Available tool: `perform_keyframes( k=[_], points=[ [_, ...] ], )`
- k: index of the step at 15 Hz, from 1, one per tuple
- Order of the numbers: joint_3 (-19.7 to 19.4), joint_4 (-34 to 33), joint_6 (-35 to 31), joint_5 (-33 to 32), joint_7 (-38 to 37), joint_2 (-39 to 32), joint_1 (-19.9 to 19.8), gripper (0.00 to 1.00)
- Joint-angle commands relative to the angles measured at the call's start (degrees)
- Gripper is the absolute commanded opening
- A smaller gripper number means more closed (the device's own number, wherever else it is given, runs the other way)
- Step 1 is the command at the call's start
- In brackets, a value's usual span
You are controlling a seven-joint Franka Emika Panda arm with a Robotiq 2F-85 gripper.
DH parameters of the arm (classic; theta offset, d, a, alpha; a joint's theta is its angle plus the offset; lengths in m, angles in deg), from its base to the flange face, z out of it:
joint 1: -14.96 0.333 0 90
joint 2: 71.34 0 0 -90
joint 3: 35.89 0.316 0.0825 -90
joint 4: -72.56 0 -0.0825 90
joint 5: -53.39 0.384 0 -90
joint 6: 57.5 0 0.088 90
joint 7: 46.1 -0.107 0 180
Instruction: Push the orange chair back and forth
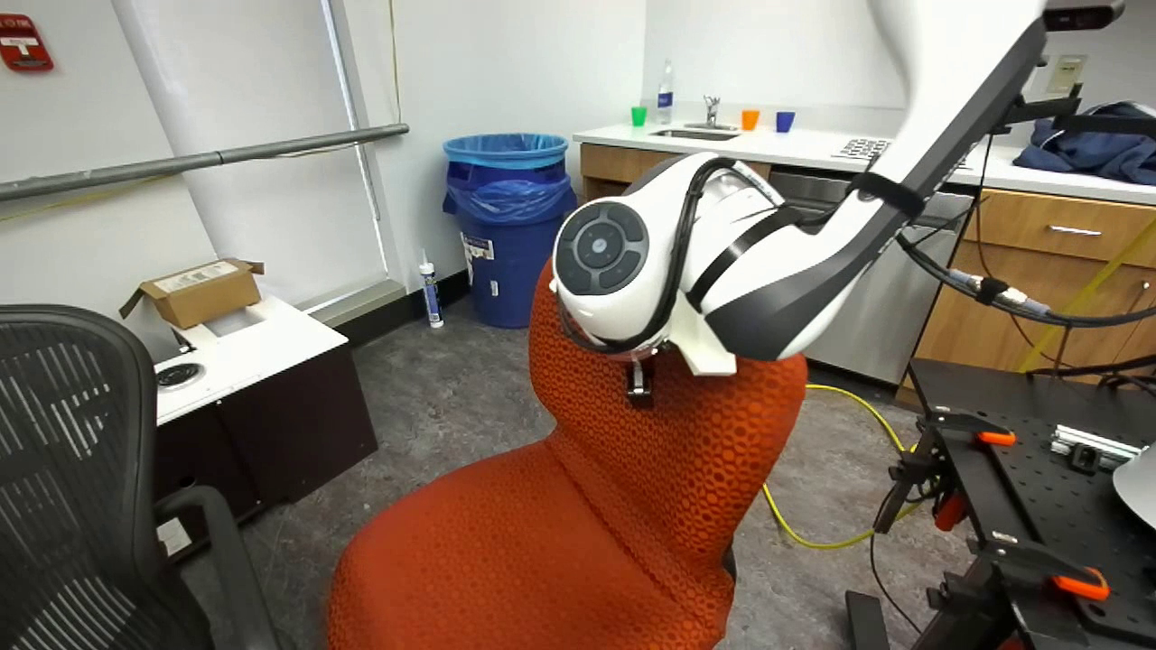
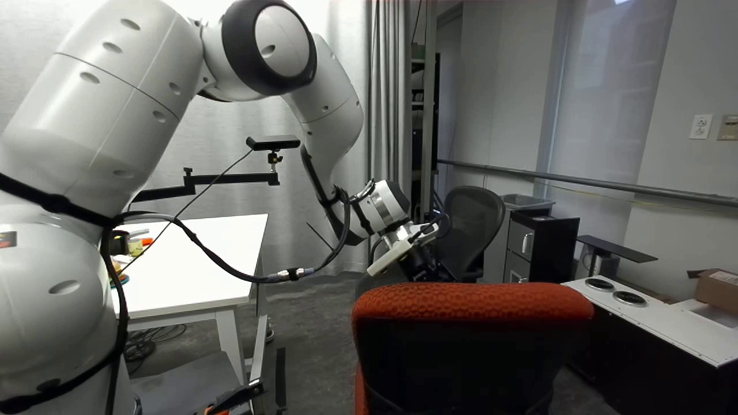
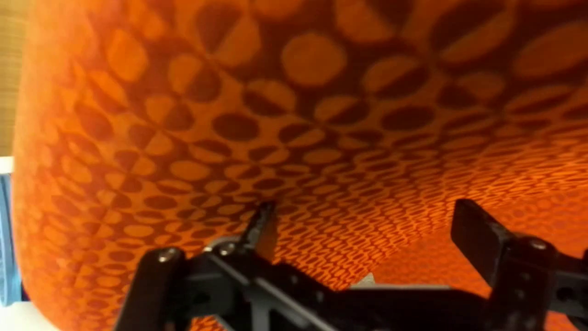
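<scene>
- The orange chair (image 1: 596, 487) sits mid-floor, right of the black mesh chair (image 1: 77, 469) in an exterior view, its seat spreading toward the near left.
- Your arm (image 2: 138, 86) reaches to the seat side of the chair's backrest (image 1: 704, 433); the jaws are apart, orange fabric filling most of the wrist view beyond them. Whether they touch it, you can't tell. You look to be at the pushing step, though which stroke isn't clear. Next you'd likely want a slow, even press on the backrest, then a fresh contact for the return.
- The blue bin (image 1: 533, 271), far off, carries a white label (image 1: 479, 247) too small for you to read.
- The cardboard box (image 1: 217, 298), left, has a printed label (image 1: 196, 275), also unreadable.
- The tube (image 1: 432, 293) standing left of the bin has wording you can't make out.
- On the red fire alarm (image 1: 25, 43), high on the left, you can pick out what looks like "FIRE".
</scene>
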Motion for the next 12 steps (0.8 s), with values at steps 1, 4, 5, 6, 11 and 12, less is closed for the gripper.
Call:
perform_keyframes(
  k=[1,4,5,6,11,12],
  points=[
    [-2.9,-9.5,2.7,1.2,-0.7,-7.4,0.0,1.0],
    [-4.7,-10.6,7.0,4.9,-0.6,-8.6,-0.8,1.0],
    [-5.0,-10.5,8.5,6.4,-0.6,-8.6,-0.8,1.0],
    [-5.2,-9.8,10.0,7.6,-0.6,-8.1,-0.7,1.0],
    [-5.9,-8.7,14.9,10.5,-0.7,-7.6,-0.4,1.0],
    [-6.1,-8.5,16.0,11.3,-0.8,-7.6,-0.5,1.0]
  ],
)
